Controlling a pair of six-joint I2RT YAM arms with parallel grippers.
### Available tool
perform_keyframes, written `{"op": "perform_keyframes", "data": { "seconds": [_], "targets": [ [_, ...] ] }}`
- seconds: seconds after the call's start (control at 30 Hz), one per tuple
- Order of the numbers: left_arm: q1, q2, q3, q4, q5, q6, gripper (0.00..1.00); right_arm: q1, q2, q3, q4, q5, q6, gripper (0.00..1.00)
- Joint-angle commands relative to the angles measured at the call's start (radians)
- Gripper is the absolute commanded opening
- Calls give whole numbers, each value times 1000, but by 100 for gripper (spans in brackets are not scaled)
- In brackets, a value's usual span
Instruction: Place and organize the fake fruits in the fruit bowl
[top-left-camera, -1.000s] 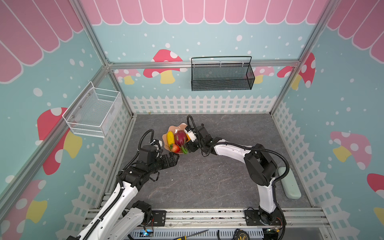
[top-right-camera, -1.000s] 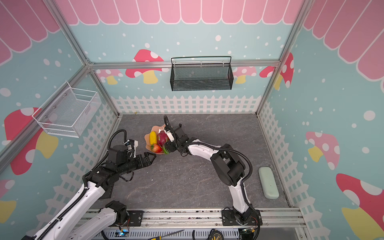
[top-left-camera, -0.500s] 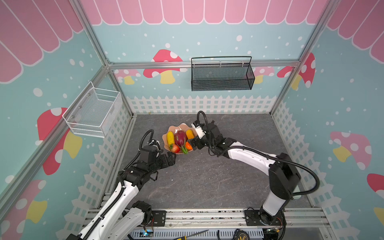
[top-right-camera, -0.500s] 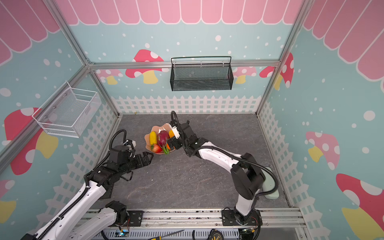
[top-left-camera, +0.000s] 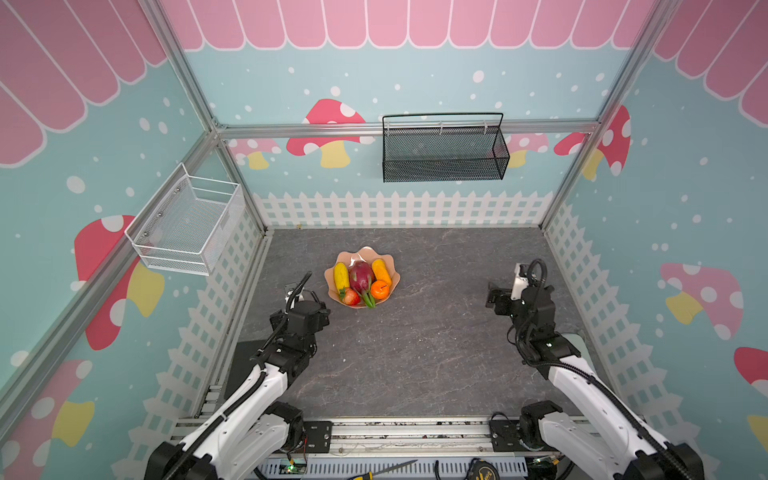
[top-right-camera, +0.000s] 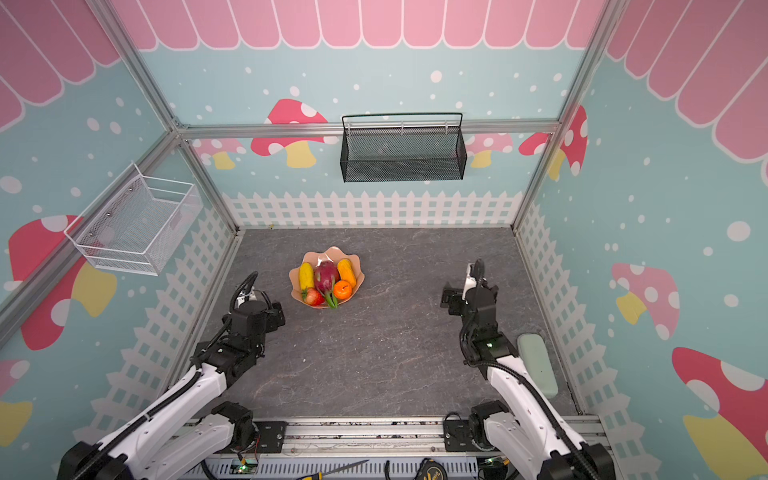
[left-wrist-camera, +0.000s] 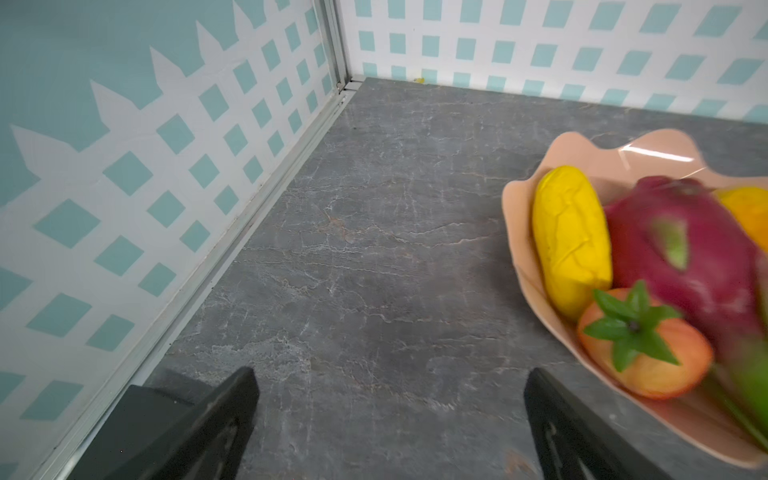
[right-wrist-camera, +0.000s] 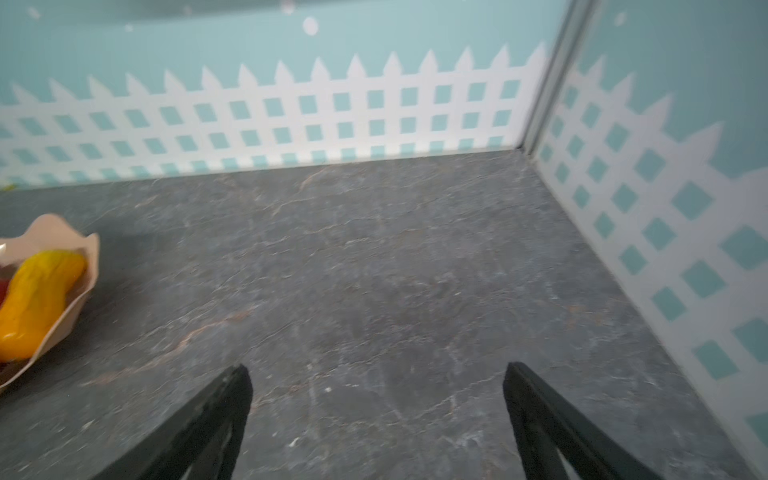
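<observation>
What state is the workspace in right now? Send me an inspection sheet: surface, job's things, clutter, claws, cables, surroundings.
Surface: grey stone-look tabletop, no fruit loose on it.
Job's things: fruit bowl holds all five: dragon fruit in the middle, yellow fruit, orange-yellow fruit, red fruit, orange.
Clutter: pale green pad by the right wall; screwdriver at the front rail.
Claws: left claw open and empty, beside the bowl; right claw open and empty, well apart from it.
Cables: black cable loops at both wrists, clear of the bowl.
Surroundings: white wire basket on the left wall, black mesh basket on the back wall; nothing seen in either.
</observation>
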Motion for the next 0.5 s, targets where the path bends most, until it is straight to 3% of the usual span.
{"op": "perform_keyframes", "data": {
  "seconds": [0.0, 0.1, 0.17, 0.33, 0.4, 0.43, 0.47],
  "targets": [
    [60, 106, -60, 350, 8, 97, 100, -26, -50, -140, 222, 54, -100, 98],
    [153, 229, -22, 393, 128, 66, 100, -36, -14, -273, 486, 75, -181, 98],
    [181, 294, -18, 511, 174, 105, 100, -60, 85, -327, 662, 89, -203, 98],
    [245, 470, -121, 1020, 293, 152, 99, -113, 391, -342, 1002, 37, -200, 99],
    [269, 615, -160, 1262, 331, 138, 100, -115, 433, -298, 982, -29, -276, 100],
    [272, 626, -176, 1294, 353, 143, 100, -115, 468, -297, 1036, -32, -314, 100],
    [272, 569, -165, 1172, 355, 124, 100, -117, 492, -295, 1065, -34, -330, 99]
  ]
}}
